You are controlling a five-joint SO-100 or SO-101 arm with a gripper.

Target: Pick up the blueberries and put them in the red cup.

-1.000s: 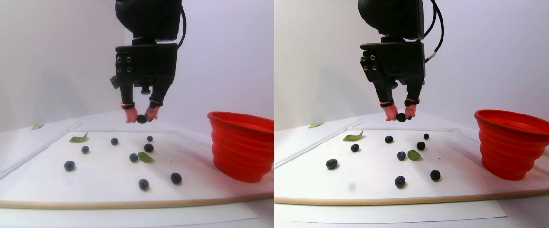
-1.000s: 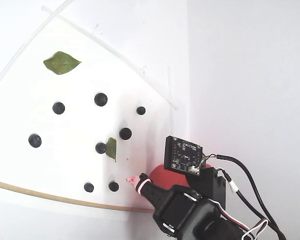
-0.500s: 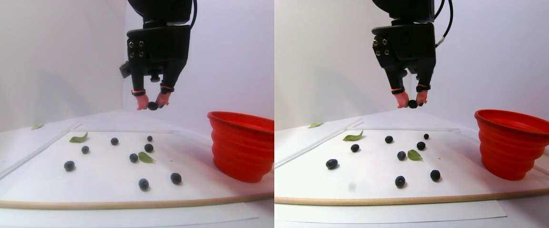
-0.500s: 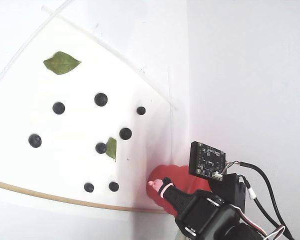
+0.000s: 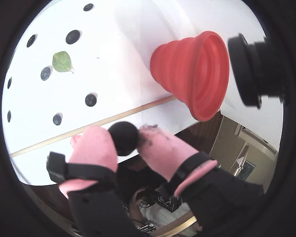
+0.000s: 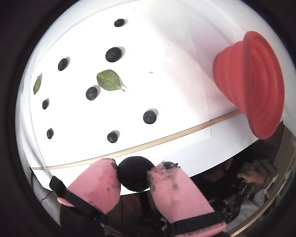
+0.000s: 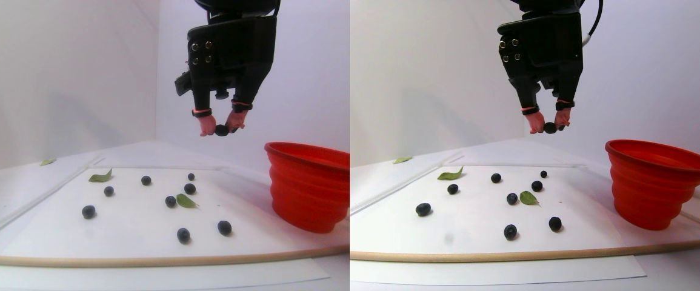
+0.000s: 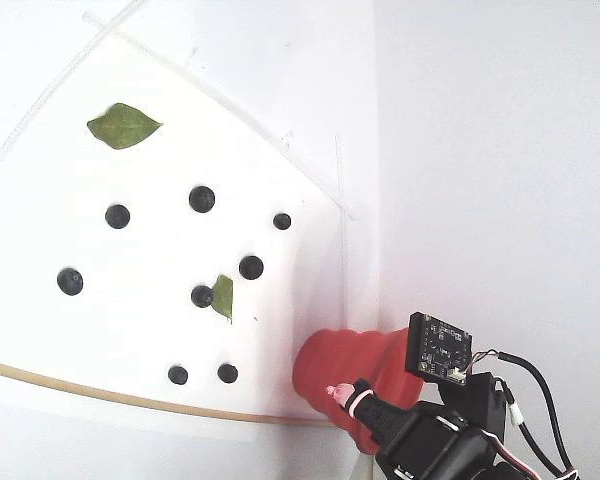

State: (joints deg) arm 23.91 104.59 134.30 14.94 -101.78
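My gripper [image 7: 222,130] hangs high above the white sheet, shut on one blueberry [image 6: 134,173] pinched between its pink fingertips [image 5: 93,145]. In both wrist views the dark berry [image 5: 124,138] sits squarely between the pads. The red cup [image 7: 307,185] stands on the right of the stereo pair view, and the gripper is left of it and above its rim level. In the fixed view the pink tip [image 8: 335,392] overlaps the red cup [image 8: 325,362]. Several more blueberries [image 7: 88,211] [image 8: 202,198] lie scattered on the sheet.
Green leaves lie among the berries: one leaf [image 7: 100,177] at the back left and another leaf [image 7: 186,200] beside a berry. A wooden strip [image 7: 143,262] edges the front of the sheet. White walls close in behind.
The gripper has risen and swung right toward the red cup, keeping the blueberry pinched. Berries and leaves on the sheet have not moved.
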